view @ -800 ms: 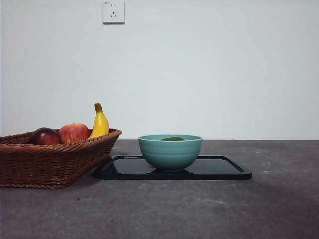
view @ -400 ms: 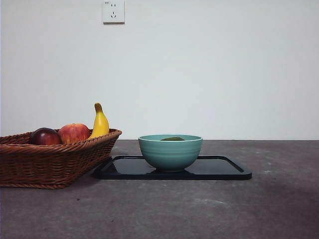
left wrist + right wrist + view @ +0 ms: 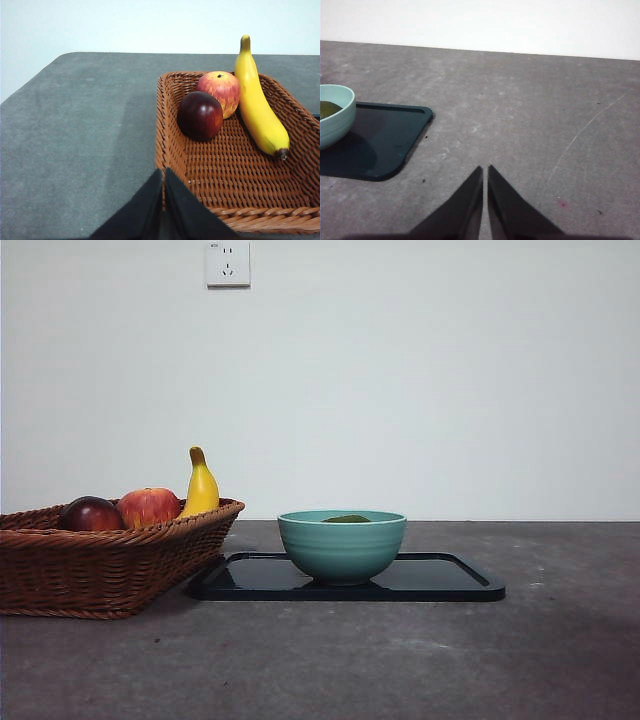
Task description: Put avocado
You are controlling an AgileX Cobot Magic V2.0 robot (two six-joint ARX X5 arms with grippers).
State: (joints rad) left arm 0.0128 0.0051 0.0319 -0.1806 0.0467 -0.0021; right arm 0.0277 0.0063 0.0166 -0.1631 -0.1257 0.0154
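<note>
Front view: the avocado lies inside the teal bowl, only its dark green top showing above the rim. The bowl stands on the black tray, at about the tray's middle, and the tray lies flat on the grey table. I judge the placing done, since the fruit sits low in the bowl, where the curved wall keeps it from rolling.

Left wrist view: my left pincer hangs above the near rim of the wicker basket, its two black jaws pressed together and holding nothing. In the basket lie a dark red round fruit, an apple touching it, and a banana lying alongside the apple. They are held in by the raised woven wall.

Right wrist view: my right pincer hangs over bare table, well apart from the tray's rounded corner, its jaws likewise together and empty. The bowl shows at the edge of this view, with a sliver of the avocado inside.

Open room: the table beyond the tray's far end is free of things, and so is the table on the outer side of the basket. The basket's corner stands just beside the tray's edge, so that gap is the tight place. Neither arm shows in the front view; both wait clear of the bowl.
</note>
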